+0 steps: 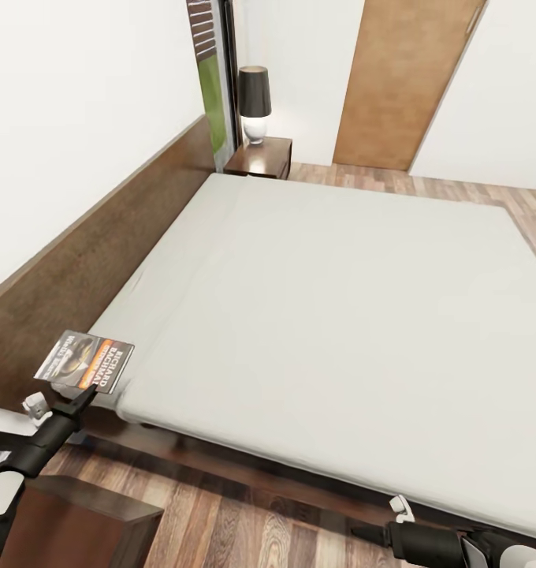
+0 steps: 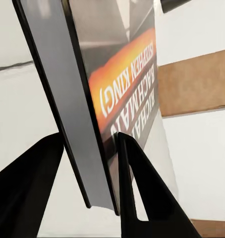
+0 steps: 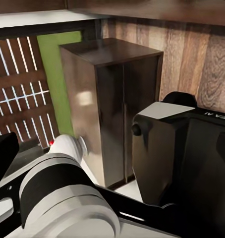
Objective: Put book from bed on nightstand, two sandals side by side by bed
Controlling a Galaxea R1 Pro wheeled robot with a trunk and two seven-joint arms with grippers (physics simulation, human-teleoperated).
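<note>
My left gripper (image 1: 84,397) is shut on the lower edge of the book (image 1: 85,360), a thick hardcover with a dark cover and an orange band. It holds the book in the air over the near left corner of the bed (image 1: 315,315). In the left wrist view the book (image 2: 117,84) stands edge-on, pinched between the two black fingers (image 2: 28,188). The near nightstand (image 1: 79,521) sits just below that arm, and a second nightstand (image 1: 258,158) stands at the bed's far corner. My right gripper (image 1: 362,532) hangs low by the bed's near side. The sandals are out of view.
A black-shaded lamp (image 1: 254,102) stands on the far nightstand beside the window (image 1: 213,87). A brown door (image 1: 402,79) is behind the bed. The headboard (image 1: 102,252) runs along the left wall. The right wrist view shows a dark nightstand (image 3: 117,99), the slatted fence (image 3: 18,94) and my own body (image 3: 187,148).
</note>
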